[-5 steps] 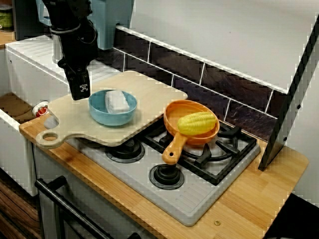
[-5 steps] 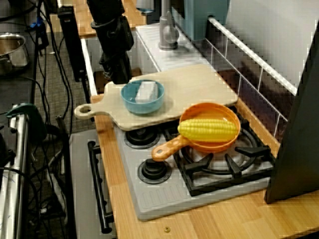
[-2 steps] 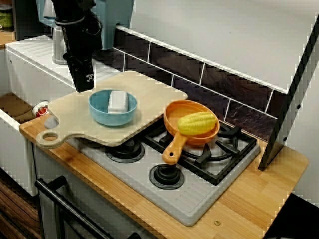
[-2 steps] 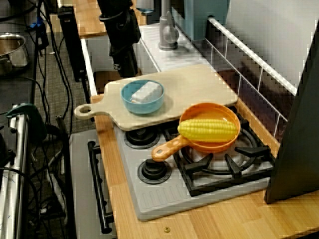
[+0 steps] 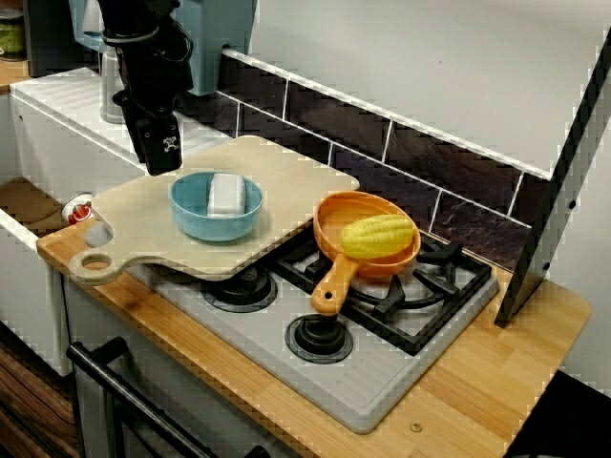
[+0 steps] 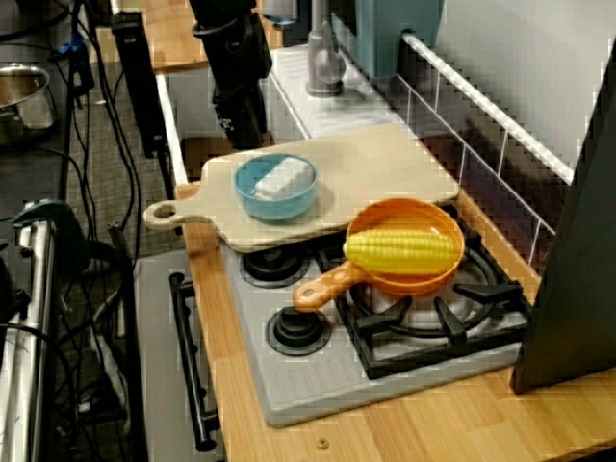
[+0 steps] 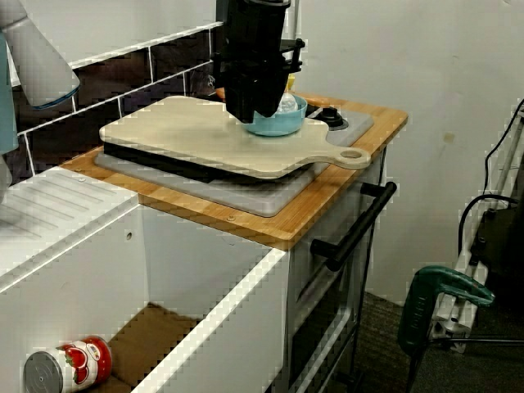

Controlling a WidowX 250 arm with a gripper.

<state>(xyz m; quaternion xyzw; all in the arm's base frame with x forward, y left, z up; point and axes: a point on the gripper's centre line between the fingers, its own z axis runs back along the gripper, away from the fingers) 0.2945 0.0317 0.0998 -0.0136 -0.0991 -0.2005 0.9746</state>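
Front view: blue bowl (image 5: 205,225) beside hand (image 5: 163,160)

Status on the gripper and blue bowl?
Black gripper over far corner of pale wooden cutting board, jaws unreadable. Round blue bowl with white block inside it, untouched. Orange pan with yellow corn on stove, well apart.

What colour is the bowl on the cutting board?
The bowl is light blue, clearest in the front view.

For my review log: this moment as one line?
fingers: hovering beside bowl | bowl: on board, white block inside | pan: on stove, holds corn
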